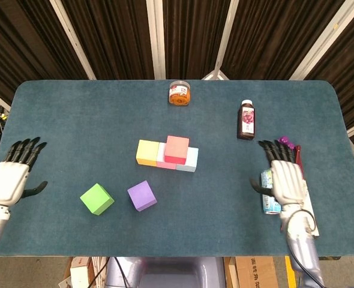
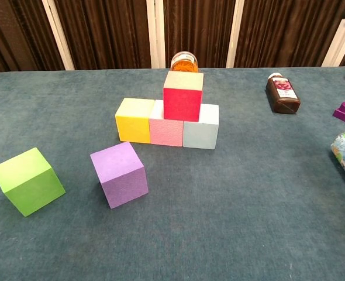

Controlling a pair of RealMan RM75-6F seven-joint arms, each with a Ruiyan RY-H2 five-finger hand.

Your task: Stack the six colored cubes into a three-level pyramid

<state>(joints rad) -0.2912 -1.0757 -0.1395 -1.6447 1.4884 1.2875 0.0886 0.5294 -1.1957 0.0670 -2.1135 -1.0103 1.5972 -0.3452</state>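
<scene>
Over teal table [image 1: 75,120], left robot hand [image 1: 9,180] and right robot hand [image 1: 287,180] hover, fingers spread, empty.

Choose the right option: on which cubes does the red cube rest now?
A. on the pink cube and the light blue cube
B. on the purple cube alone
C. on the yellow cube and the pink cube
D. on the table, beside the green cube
A: in the chest view the red cube sits on the second level, across the seam between the pink cube and the light blue cube; the yellow cube carries nothing.
</scene>
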